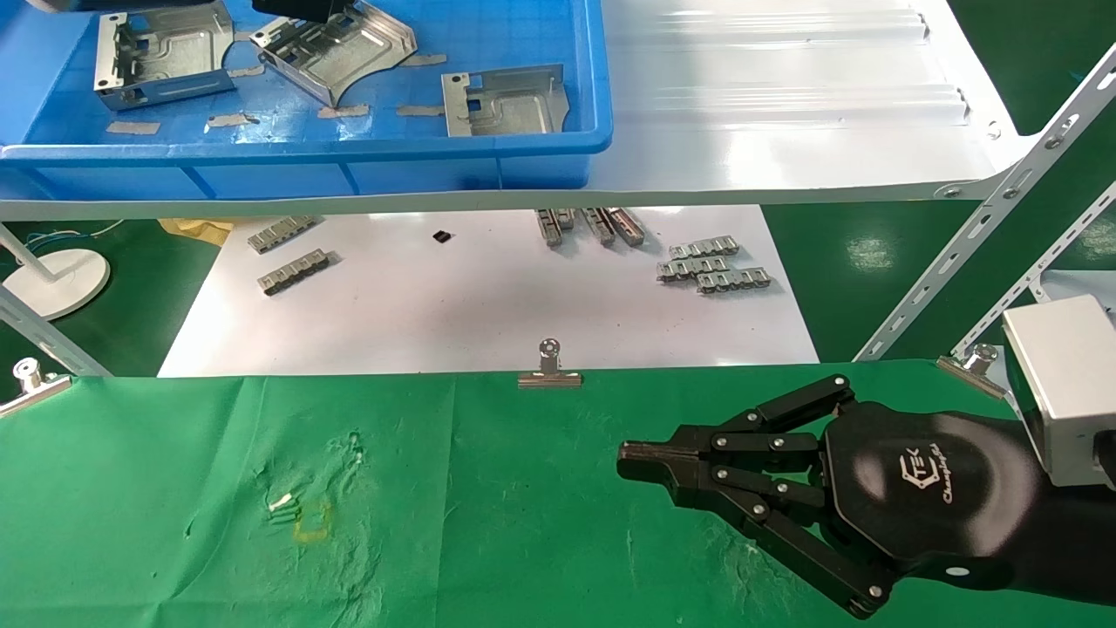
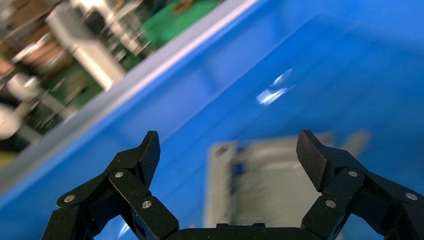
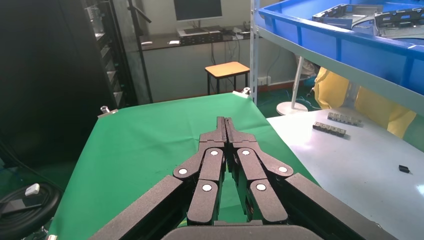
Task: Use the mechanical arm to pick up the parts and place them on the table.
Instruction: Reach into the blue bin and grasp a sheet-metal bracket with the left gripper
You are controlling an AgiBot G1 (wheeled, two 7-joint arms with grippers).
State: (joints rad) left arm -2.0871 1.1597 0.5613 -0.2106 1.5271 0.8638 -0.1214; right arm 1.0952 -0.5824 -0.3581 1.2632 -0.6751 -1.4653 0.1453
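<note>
Wrinkled green cloth covers the table (image 1: 218,488) in the near part of the scene, pinned along its far edge by silver binder clips (image 1: 549,371), with a glossy white shelf (image 1: 785,105) standing above and beyond it. Over the bin on that shelf, at the far left, the left gripper (image 2: 227,150) hangs with its two black fingers (image 2: 150,150) spread wide apart and holding nothing; in the left wrist view a blurred silver part (image 2: 265,180) lies on the blue floor below the gap between them. In the head view only a dark piece of this gripper (image 1: 301,9) shows at the top edge, just above the middle part. The blue bin (image 1: 540,148) holds three shiny parts: one at the far left (image 1: 161,57), one tilted in the middle (image 1: 336,48), and one nearer the right wall (image 1: 506,100), with small grey strips lying flat among them. The right gripper (image 1: 649,462) hovers well above the near right of the green cloth, its fingers pressed together with nothing between them, pointing left; its glossy body carries a white logo and a silver-grey box sits at the wrist. Beyond the cloth, a white sheet (image 1: 479,305) lies under the shelf, carrying several small grey segmented strips (image 1: 711,266) and a tiny black piece (image 1: 442,236).
</note>
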